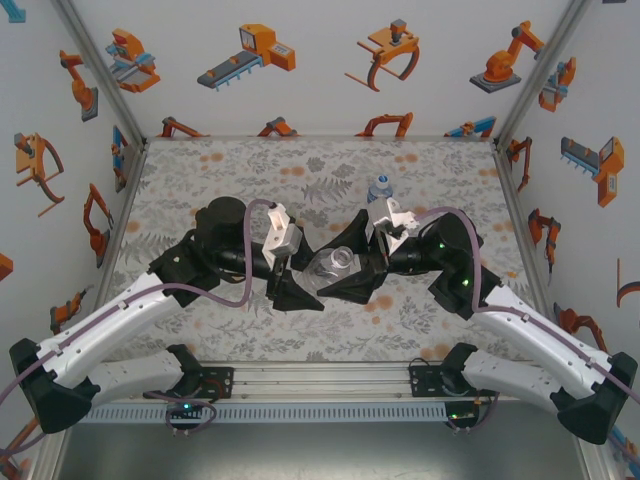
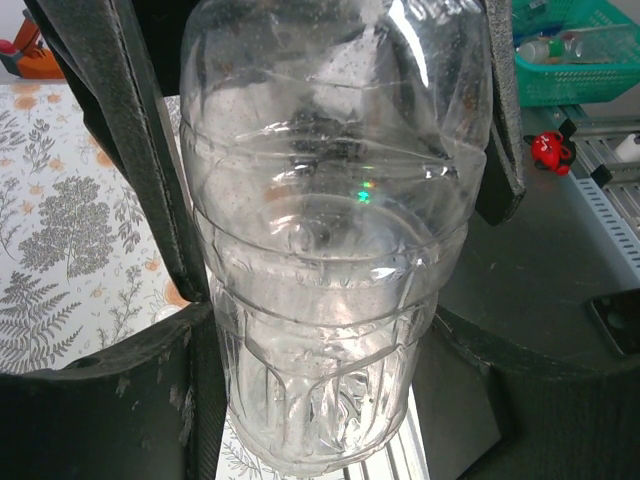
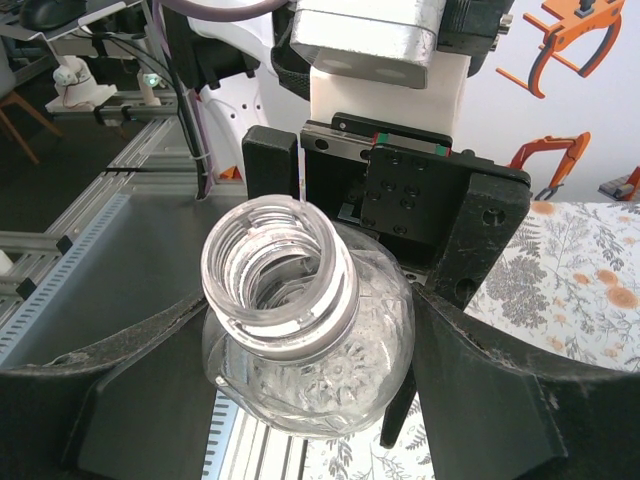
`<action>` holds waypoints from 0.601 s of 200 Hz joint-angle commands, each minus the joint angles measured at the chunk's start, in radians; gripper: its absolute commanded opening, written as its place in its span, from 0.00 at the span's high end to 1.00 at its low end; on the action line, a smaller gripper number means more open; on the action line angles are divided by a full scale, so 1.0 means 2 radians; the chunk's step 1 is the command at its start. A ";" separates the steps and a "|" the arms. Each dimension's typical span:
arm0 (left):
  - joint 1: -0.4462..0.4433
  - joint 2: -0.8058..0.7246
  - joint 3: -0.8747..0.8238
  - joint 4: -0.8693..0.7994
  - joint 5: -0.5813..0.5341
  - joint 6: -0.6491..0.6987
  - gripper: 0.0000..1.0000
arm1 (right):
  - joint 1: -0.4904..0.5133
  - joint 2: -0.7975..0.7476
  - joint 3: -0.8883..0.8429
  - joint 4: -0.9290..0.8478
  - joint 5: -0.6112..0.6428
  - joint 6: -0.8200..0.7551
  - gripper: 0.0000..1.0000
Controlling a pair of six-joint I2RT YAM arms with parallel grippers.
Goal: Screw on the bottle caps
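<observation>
Clear plastic bottle (image 1: 335, 262), uncapped, sits clenched in my right gripper (image 3: 310, 310) while my left gripper (image 2: 340, 230) brackets its body, pressing or not I cannot tell; uneven squeezing could crumple or wrench it loose.

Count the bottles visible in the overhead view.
2: a colourless bottle mid-table between the left gripper and right gripper; a blue-labelled bottle standing farther back. Others may be hidden.
</observation>
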 commanded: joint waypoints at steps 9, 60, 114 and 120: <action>-0.004 -0.003 0.016 -0.033 -0.002 0.026 0.59 | 0.001 -0.015 0.013 0.008 0.037 -0.013 0.45; 0.000 -0.047 0.002 -0.077 -0.135 0.077 0.71 | 0.001 -0.059 0.013 -0.077 0.140 -0.054 0.25; 0.060 -0.107 -0.024 -0.095 -0.254 0.095 0.80 | 0.001 -0.065 0.012 -0.187 0.300 -0.075 0.24; 0.074 -0.110 -0.027 -0.096 -0.262 0.091 0.83 | 0.001 -0.060 0.013 -0.199 0.316 -0.073 0.25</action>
